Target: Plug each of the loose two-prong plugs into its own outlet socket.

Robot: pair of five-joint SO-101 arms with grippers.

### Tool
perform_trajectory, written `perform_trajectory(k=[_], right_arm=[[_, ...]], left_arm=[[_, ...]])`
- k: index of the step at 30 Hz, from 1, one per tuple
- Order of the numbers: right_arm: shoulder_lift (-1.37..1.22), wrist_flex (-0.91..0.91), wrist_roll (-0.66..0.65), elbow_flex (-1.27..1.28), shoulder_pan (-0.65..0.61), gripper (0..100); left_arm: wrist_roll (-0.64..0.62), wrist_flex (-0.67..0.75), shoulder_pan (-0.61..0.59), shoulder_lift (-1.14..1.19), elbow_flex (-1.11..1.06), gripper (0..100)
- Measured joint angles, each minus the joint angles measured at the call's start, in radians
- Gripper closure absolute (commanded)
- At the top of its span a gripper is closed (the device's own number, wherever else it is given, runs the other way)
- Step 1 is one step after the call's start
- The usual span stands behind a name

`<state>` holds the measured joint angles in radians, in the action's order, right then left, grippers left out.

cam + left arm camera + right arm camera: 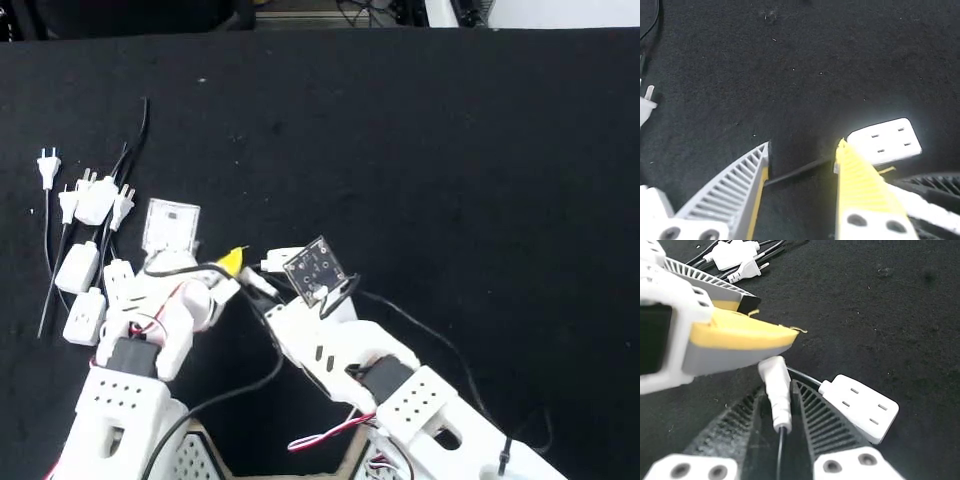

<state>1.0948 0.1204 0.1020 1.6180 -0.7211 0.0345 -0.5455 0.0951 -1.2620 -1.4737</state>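
My right gripper (778, 392) is shut on a white two-prong plug (775, 382), its black cable trailing back between the fingers. A white outlet block (860, 407) lies on the black table just beside the plug's tip. My left gripper (802, 150) is open, its grey finger (740, 185) and yellow finger (860, 185) astride a black cable (800, 172); the same outlet block (885, 142) lies past the yellow finger. From above, both grippers meet near the outlet block (285, 258) at the table's middle front.
Several loose white plugs (95, 200) and their black cables lie in a cluster at the left. Below them rest other outlet blocks (78, 265), and the square white camera board on my left arm sits to their right. The far and right parts of the black table (450, 150) are bare.
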Motion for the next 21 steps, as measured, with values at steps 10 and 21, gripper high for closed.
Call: perform_trajectory(k=[10,21], right_arm=[[0.031,0.000,0.002,-0.002,0.005,98.8],[0.031,0.000,0.002,-0.002,0.026,98.8]], left_arm=[[-0.103,-0.011,-0.104,0.014,0.011,78],[-0.110,-0.011,-0.152,0.014,0.011,78]])
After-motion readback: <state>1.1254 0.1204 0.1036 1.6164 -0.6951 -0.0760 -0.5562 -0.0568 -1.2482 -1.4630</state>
